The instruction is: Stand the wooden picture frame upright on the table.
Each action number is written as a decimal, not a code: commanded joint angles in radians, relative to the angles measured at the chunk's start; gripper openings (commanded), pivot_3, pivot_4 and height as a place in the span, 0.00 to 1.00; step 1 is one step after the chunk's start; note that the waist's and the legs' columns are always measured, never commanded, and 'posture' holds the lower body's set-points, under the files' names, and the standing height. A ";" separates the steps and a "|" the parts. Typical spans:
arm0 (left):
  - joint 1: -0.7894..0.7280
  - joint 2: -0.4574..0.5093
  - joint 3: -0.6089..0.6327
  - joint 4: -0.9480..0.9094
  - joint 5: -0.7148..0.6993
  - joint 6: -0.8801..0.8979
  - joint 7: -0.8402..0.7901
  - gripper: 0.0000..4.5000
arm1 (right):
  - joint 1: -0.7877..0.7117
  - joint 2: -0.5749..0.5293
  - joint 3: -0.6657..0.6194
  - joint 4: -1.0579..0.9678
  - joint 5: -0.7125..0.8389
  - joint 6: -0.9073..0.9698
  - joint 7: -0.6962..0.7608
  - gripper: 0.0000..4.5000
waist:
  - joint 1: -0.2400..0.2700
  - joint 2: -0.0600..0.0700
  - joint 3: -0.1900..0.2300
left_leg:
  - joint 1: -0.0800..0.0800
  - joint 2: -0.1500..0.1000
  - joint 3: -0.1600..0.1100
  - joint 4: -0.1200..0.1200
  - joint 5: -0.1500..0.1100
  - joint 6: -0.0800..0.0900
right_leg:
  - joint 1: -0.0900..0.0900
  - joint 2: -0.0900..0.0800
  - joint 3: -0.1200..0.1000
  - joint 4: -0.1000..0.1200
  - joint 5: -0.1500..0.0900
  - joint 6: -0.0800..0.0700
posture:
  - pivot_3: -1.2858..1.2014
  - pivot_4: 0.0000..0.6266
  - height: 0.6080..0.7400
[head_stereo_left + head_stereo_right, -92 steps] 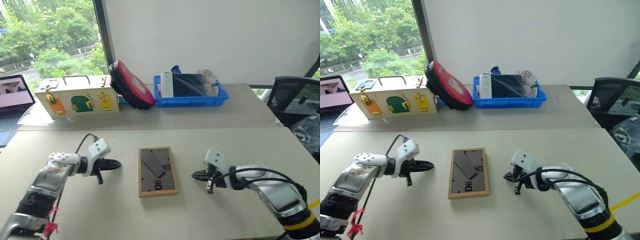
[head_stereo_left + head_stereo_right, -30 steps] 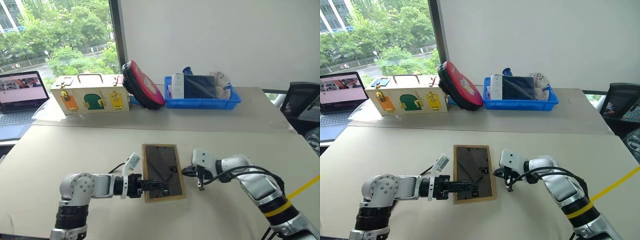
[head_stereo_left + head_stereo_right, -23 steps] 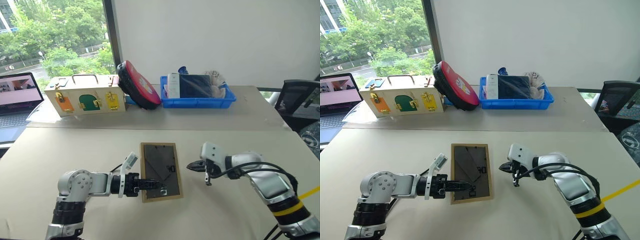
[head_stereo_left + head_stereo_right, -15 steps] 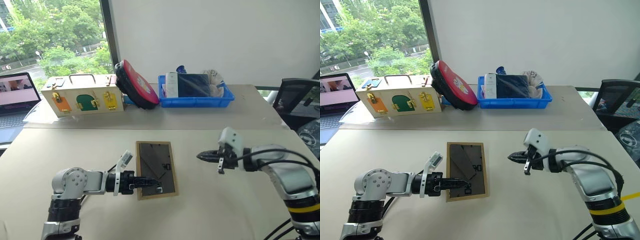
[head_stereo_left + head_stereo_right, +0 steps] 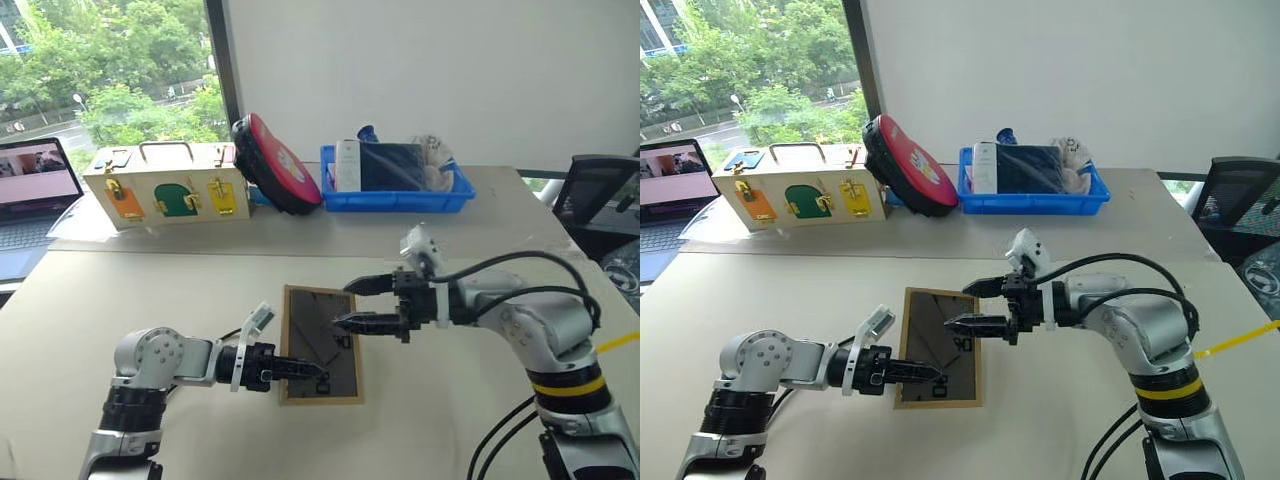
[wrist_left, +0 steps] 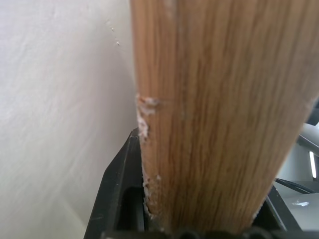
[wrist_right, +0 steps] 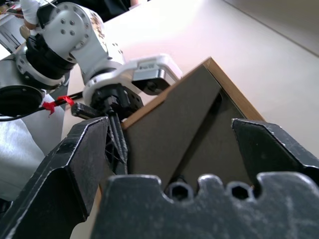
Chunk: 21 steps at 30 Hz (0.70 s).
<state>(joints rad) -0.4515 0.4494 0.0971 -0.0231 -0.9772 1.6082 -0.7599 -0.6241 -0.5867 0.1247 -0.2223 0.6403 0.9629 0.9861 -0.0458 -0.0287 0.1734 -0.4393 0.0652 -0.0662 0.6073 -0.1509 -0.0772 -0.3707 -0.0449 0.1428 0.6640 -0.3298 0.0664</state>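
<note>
frame (image 5: 320,343) back: markings unreadable | left gripper (image 5: 312,372) clamps frame edge | right gripper (image 5: 352,304) spread, empty

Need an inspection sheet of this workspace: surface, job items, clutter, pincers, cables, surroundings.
Surface: pale beige-cream table, bare near the frame.
Job things: small light-wood picture frame, grey back up, left edge raised.
Clutter: pale wooden latch box, red-black round disc, blue plastic bin at the far edge.
Pincers: left pincer clamps the frame edge; right pincer open above it.
Cables: black cable on right arm.
Surroundings: laptop, window, black chair.
</note>
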 commanded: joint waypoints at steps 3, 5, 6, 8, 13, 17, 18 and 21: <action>-0.013 0.006 -0.003 -0.031 -0.039 0.001 -0.036 0.25 | -0.028 0.004 0.027 0.044 -0.005 -0.031 0.044 0.99 | 0.002 0.000 0.000 | 0.000 0.000 0.000 0.000 0.000 0.000 | 0.000 0.000 0.000 0.000 0.000 0.000 | 0.52 0.24 0.96; -0.014 0.005 -0.009 -0.037 -0.046 0.005 -0.042 0.25 | -0.038 0.012 0.050 0.065 0.002 -0.021 0.072 0.99 | 0.002 0.000 0.000 | 0.000 0.000 0.000 0.000 0.000 0.000 | 0.000 0.000 0.000 0.000 0.000 0.000 | 0.52 0.24 0.96; -0.015 0.004 -0.014 -0.039 -0.047 0.005 -0.044 0.25 | -0.048 0.019 0.064 0.077 0.004 -0.015 0.084 0.99 | 0.000 0.000 0.000 | 0.000 0.000 0.000 0.000 0.000 0.000 | 0.000 0.000 0.000 0.000 0.000 0.000 | 0.52 0.24 0.96; -0.020 -0.002 -0.018 -0.037 -0.047 0.005 -0.042 0.25 | -0.063 0.026 0.087 0.088 0.009 -0.004 0.110 0.99 | 0.000 0.000 0.000 | 0.000 0.000 0.000 0.000 0.000 0.000 | 0.000 0.000 0.000 0.000 0.000 0.000 | 0.52 0.24 0.96; -0.027 -0.009 -0.028 -0.037 -0.049 0.003 -0.043 0.25 | -0.085 0.050 0.117 0.103 0.009 0.016 0.129 0.99 | 0.001 0.000 0.000 | 0.000 0.000 0.000 0.000 0.000 0.000 | 0.000 0.000 0.000 0.000 0.000 0.000 | 0.52 0.24 0.96; -0.031 -0.015 -0.028 -0.038 -0.051 0.005 -0.039 0.25 | -0.093 0.065 0.129 0.107 0.009 0.024 0.140 0.99 | 0.002 0.000 0.000 | 0.000 0.000 0.000 0.000 0.000 0.000 | 0.000 0.000 0.000 0.000 0.000 0.000 | 0.52 0.24 0.96; -0.031 -0.016 -0.026 -0.038 -0.052 0.005 -0.038 0.25 | -0.094 0.067 0.128 0.105 0.014 0.027 0.144 0.99 | 0.002 0.000 0.000 | 0.000 0.000 0.000 0.000 0.000 0.000 | 0.000 0.000 -0.001 0.000 0.000 0.000 | 0.52 0.24 0.96; -0.031 -0.018 -0.024 -0.040 -0.054 0.006 -0.036 0.25 | -0.094 0.065 0.120 0.088 0.033 0.036 0.158 0.99 | 0.002 0.000 0.000 | 0.000 0.000 0.000 0.000 0.000 0.000 | 0.000 0.000 -0.001 0.000 0.000 0.000 | 0.52 0.24 0.96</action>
<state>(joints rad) -0.4561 0.4438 0.0631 -0.0249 -0.9806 1.6109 -0.7688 -0.7040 -0.5210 0.2441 -0.1087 0.6478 0.9825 1.1225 -0.0436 -0.0285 0.1735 -0.4395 0.0654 -0.0666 0.6074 -0.1508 -0.0774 -0.3707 -0.0447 0.1422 0.6642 -0.3298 0.0664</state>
